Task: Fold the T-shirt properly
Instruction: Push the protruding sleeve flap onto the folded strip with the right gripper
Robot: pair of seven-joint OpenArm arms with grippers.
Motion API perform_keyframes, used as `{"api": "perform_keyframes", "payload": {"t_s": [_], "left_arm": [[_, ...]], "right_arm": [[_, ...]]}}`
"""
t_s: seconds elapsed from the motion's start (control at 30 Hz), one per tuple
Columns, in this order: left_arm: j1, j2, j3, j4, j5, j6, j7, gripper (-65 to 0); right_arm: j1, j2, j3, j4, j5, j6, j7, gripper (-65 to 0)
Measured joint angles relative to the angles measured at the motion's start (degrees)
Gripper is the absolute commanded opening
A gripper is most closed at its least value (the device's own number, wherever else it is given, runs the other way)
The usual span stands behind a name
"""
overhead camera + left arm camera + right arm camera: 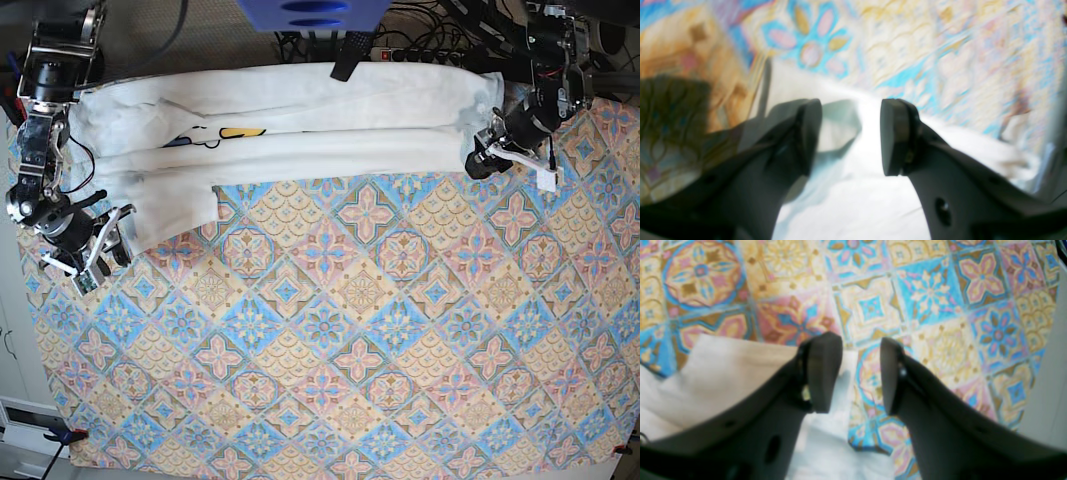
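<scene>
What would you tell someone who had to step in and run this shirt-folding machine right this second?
Left gripper: open, holding nothing, over the T-shirt at its end on the base view's right.
Right gripper: open, empty, at the shirt's corner on that view's left, over the patterned tablecloth.
Shirt: stretched in a long band along the table's far edge, lengthwise folds already in, a bit of print showing.
Left to do: fold the band crosswise into a compact stack.

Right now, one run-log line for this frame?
task: fold T-shirt | shirt: long band along far edge of patterned cloth | left gripper: open over shirt end | right gripper: open at shirt corner | grasp: none
</scene>
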Motion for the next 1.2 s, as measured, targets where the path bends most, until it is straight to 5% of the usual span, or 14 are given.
{"api": "perform_keyframes", "payload": {"t_s": [0.13,0.27,0.67,0.93,1.2], "left_arm": [[0.02,0.28,-0.66,0.0,-1.57,-0.11,0.0,-36.1],[0.15,0.24,-2.47,0.0,-1.42,0.02,0.2,-36.1],[0.0,2.14,-5.99,0.0,-1.7,0.15,0.44,-36.1],[0.04,2.32,-9.4,0.0,-7.96,0.02,0.55,-36.1],[0.02,2.16,-12.11,0.07,-10.29,0.17,0.44,-36.1]], "right_arm": [[0.15,-0.11,-1.44,-7.17,-2.08,0.24,-3.13,-31.2],[5.4,-0.46,-1.57,-12.9,-0.92,0.0,0.44,-27.4],[11.1,-0.17,-1.46,-28.89,-0.96,-0.22,6.8,-27.4],[10.64,-0.02,-1.7,-30.99,-0.83,-0.2,7.17,-27.6],[11.08,0.35,-11.76,-29.88,-0.35,-1.31,9.09,-31.0]]}}
